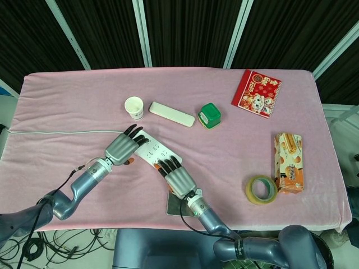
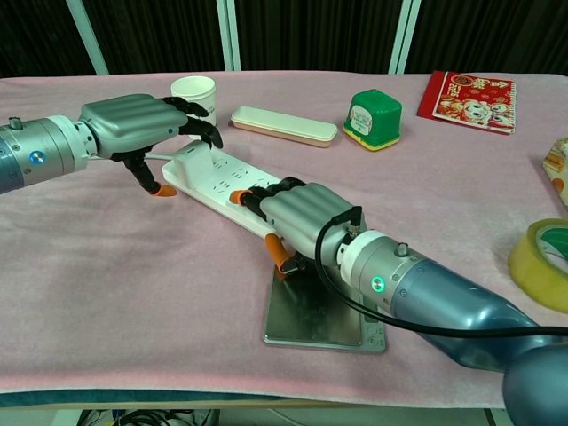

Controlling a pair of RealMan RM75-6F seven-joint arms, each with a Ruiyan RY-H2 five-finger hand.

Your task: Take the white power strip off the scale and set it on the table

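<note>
The white power strip lies slanted, low over the pink cloth, reaching left and back from the steel scale. My left hand has let go of its far left end, fingers curved over the top and thumb at the near corner. My right hand grips the near end, fingers laid along the top and thumb underneath, just above the scale's far-left corner. That end of the strip is hidden under the hand. I cannot tell whether the strip touches the cloth.
A paper cup and a long white case sit just behind the strip, with a green box to their right. A red packet, a snack box and a tape roll stand on the right side.
</note>
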